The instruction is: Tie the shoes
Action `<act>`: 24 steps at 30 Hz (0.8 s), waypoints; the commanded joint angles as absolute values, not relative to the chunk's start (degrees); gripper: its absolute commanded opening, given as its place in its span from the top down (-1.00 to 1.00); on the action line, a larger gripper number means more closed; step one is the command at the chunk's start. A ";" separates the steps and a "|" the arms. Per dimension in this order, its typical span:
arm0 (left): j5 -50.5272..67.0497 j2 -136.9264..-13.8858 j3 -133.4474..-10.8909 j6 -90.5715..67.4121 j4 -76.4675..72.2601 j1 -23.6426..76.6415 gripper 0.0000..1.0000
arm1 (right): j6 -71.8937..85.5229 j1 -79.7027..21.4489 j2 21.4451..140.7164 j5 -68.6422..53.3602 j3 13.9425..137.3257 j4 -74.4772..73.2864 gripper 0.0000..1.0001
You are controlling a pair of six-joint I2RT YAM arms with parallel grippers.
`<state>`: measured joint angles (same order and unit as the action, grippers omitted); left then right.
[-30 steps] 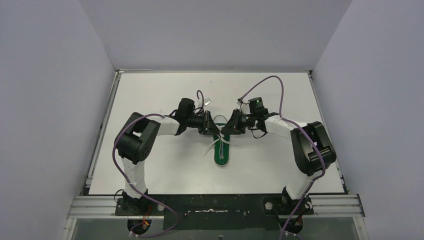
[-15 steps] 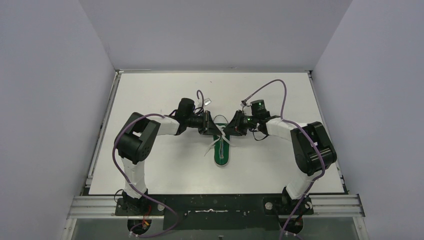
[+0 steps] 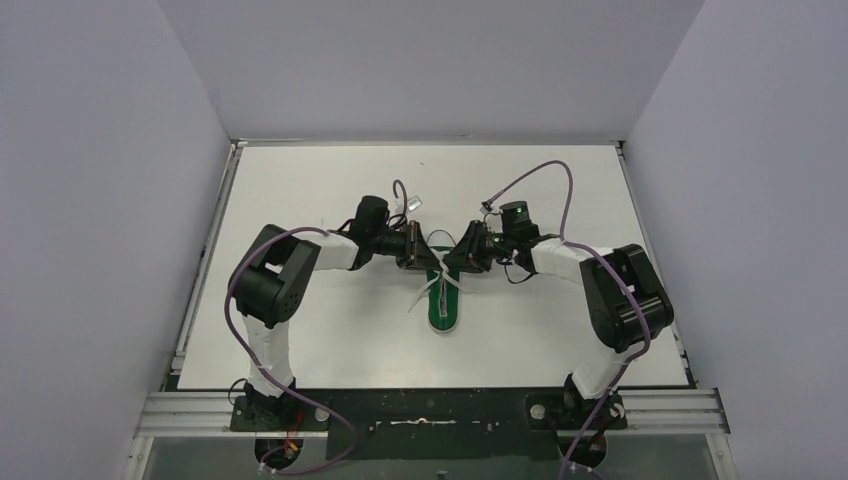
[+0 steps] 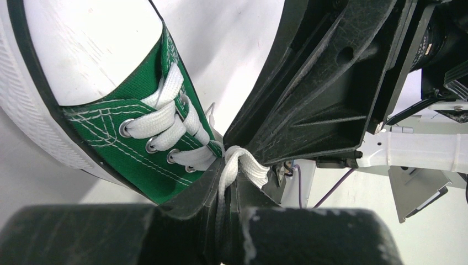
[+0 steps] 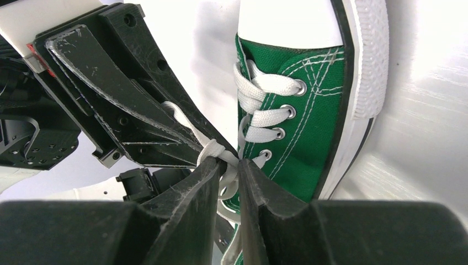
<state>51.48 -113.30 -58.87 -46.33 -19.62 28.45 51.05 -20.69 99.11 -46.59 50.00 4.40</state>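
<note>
A small green sneaker (image 3: 444, 312) lies mid-table, white toe cap toward the far side. Its white laces (image 3: 428, 292) cross over the tongue and trail off to both sides. My left gripper (image 3: 424, 256) and right gripper (image 3: 456, 260) meet over the forefoot. In the left wrist view the left gripper (image 4: 230, 172) is shut on a white lace (image 4: 245, 164) beside the eyelets of the shoe (image 4: 138, 160). In the right wrist view the right gripper (image 5: 230, 165) is partly open around a lace (image 5: 227, 178) next to the shoe (image 5: 309, 127). The two grippers' fingers nearly touch.
The white table (image 3: 300, 200) is walled at the left, right and back. Purple cables (image 3: 545, 160) loop above both wrists. A metal rail (image 3: 420, 408) with the arm bases runs along the near edge. The other arm's fingers (image 4: 320, 94) fill much of the left wrist view.
The right wrist has barely moved, and its cable loop looks much the same. The left arm and the shoe have barely moved. The left gripper stays shut; the right one has opened partway.
</note>
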 commanded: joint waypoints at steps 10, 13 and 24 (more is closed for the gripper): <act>51.96 -112.61 -59.90 -47.66 -24.58 28.34 0.94 | 50.91 -22.21 97.06 -47.78 48.85 7.41 0.59; 51.77 -112.22 -59.62 -47.94 -24.98 28.30 0.94 | 51.32 -22.40 97.04 -47.77 48.43 8.06 0.59; 50.12 -109.36 -57.25 -46.63 -23.75 27.98 0.78 | 45.13 -22.75 93.68 -43.07 52.08 -1.39 1.00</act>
